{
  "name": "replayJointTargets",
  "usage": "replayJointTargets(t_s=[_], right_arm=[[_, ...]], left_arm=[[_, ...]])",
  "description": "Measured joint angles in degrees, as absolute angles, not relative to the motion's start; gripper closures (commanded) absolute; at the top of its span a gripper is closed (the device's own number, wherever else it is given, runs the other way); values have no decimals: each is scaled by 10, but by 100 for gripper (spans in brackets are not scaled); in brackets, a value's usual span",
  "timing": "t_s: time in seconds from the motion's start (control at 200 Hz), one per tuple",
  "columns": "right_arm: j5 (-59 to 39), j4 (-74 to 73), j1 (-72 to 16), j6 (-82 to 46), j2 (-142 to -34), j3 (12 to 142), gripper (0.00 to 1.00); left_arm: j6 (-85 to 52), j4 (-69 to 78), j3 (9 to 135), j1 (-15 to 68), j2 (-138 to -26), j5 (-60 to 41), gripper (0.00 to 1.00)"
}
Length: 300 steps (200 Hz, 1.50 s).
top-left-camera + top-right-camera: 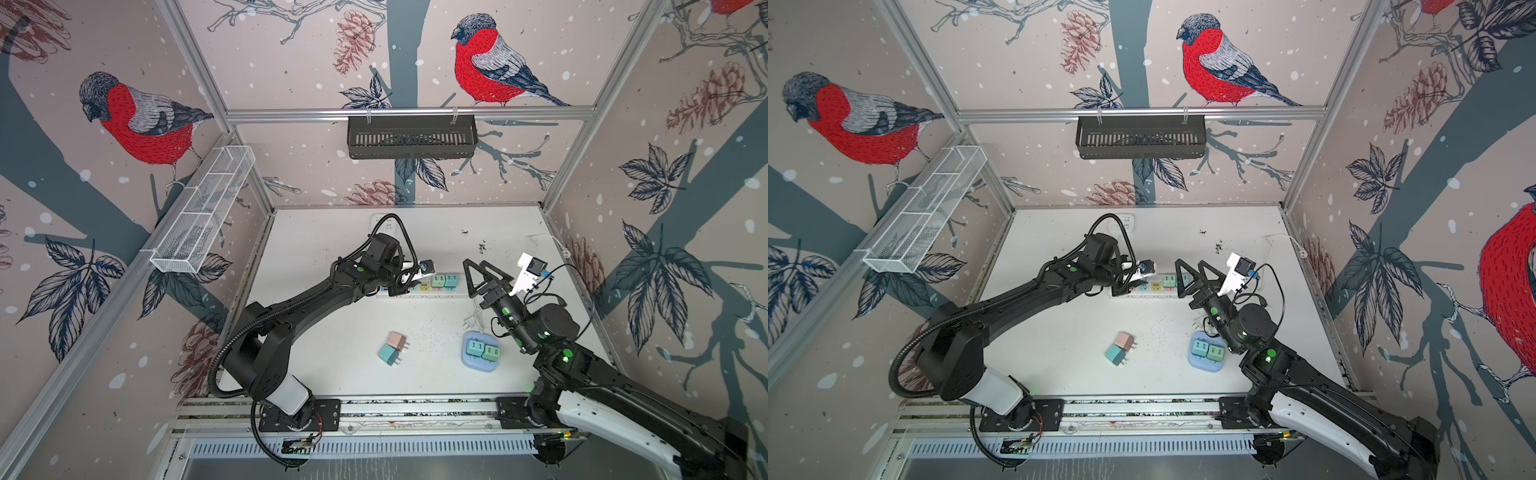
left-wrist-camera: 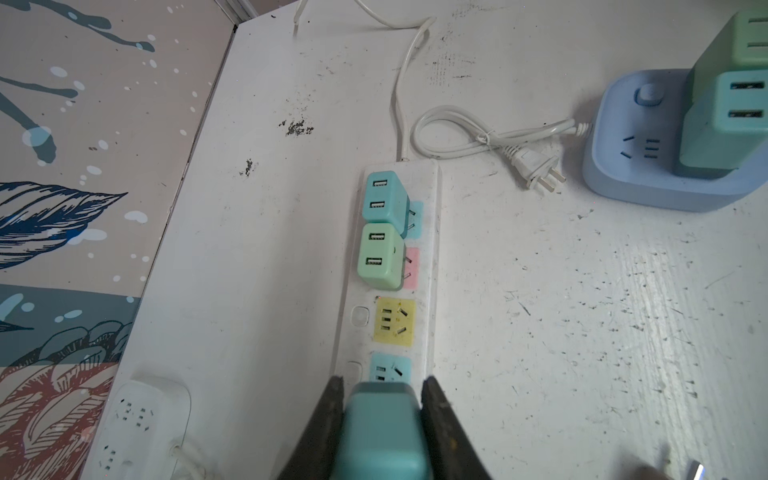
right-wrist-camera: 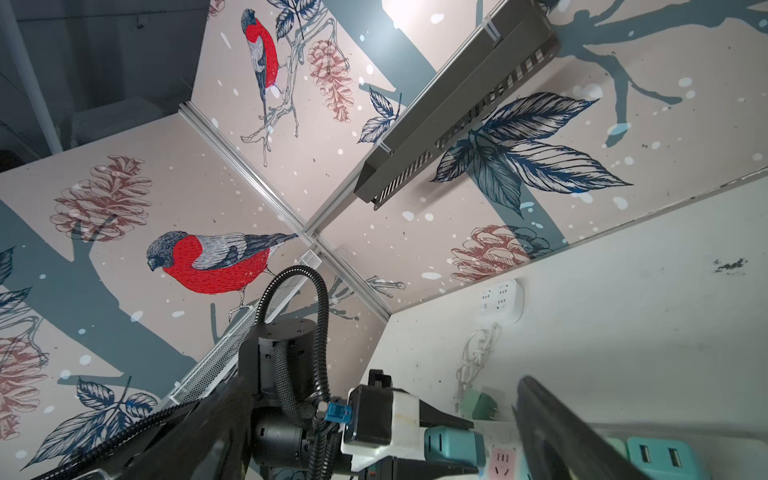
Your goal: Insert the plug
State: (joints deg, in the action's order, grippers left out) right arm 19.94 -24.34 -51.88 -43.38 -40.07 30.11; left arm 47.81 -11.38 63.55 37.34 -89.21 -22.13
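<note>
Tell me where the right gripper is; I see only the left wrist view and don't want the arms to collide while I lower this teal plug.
Observer: The right gripper is open and empty, raised near the strip end on its own side, apart from your held plug.
Operator: Any plugs left to fetch?
Observer: Two lie loose on the table, nearer the arm bases: a pink plug and a loose teal plug, side by side.
</note>
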Motion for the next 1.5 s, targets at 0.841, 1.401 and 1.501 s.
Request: replayJointTargets(t_s=[0.841, 1.401, 1.501], right_arm=[[266, -219, -431, -438, -429, 268, 0], [198, -233, -266, -321, -432, 171, 0], [185, -257, -234, -309, -445, 149, 0]], left_arm=[[555, -209, 691, 373, -969, -211, 100], [569, -196, 736, 368, -1042, -229, 100], [569, -190, 744, 367, -1050, -240, 100]])
